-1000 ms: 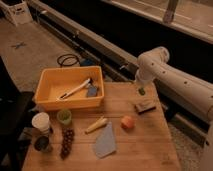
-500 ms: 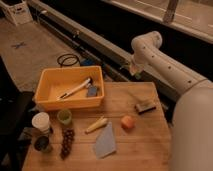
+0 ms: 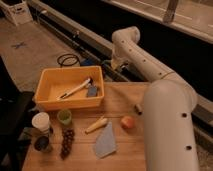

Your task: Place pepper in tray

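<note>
The yellow-orange tray [image 3: 46,98] stands on the wooden table at the back left. It holds a white-handled utensil [image 3: 75,89] and a small grey-blue item [image 3: 92,90]. The arm rises from the lower right, bends at its white elbow [image 3: 125,37] and drops to the gripper [image 3: 116,64]. The gripper hangs above the table's far edge, just right of the tray's back right corner. The shut gripper holds the slim green pepper, which is hard to see.
A pale yellow tapered vegetable [image 3: 96,125], a peach-coloured fruit [image 3: 128,122], a grey-blue cloth [image 3: 105,142], a green cup [image 3: 64,117], a white cup [image 3: 41,121], dark grapes [image 3: 66,142] and a dark can [image 3: 42,144] lie in front. A small dark object [image 3: 138,107] shows beside the arm.
The gripper has moved up and left, from over the table's right side to the far edge near the tray. The arm now fills the right foreground and partly covers the brown object.
</note>
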Available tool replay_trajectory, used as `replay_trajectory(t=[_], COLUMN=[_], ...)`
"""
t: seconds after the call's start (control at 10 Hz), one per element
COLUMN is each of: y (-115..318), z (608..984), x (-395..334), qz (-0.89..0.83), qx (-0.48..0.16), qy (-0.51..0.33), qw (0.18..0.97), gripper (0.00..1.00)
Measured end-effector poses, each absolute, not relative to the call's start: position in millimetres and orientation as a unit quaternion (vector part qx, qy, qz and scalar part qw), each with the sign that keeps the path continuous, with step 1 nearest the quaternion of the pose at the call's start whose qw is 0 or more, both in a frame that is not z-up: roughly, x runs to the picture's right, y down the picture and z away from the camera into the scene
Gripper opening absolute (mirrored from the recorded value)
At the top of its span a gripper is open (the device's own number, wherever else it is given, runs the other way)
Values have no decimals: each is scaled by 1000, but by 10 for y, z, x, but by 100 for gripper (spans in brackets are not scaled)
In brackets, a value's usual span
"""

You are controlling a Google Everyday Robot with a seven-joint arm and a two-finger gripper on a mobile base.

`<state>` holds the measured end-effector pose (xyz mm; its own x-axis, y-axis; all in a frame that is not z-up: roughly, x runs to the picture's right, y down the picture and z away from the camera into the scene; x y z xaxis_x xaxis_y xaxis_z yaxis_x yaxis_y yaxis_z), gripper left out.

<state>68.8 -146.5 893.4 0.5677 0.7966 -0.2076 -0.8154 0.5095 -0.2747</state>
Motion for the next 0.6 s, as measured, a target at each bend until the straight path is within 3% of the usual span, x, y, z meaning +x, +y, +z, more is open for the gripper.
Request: replay_trajectory(t=[0.6], y=[-1232], z=[9045], x=[-546], qz=[379], qx=[-248], qy=[-109], qw=[885], gripper=[0])
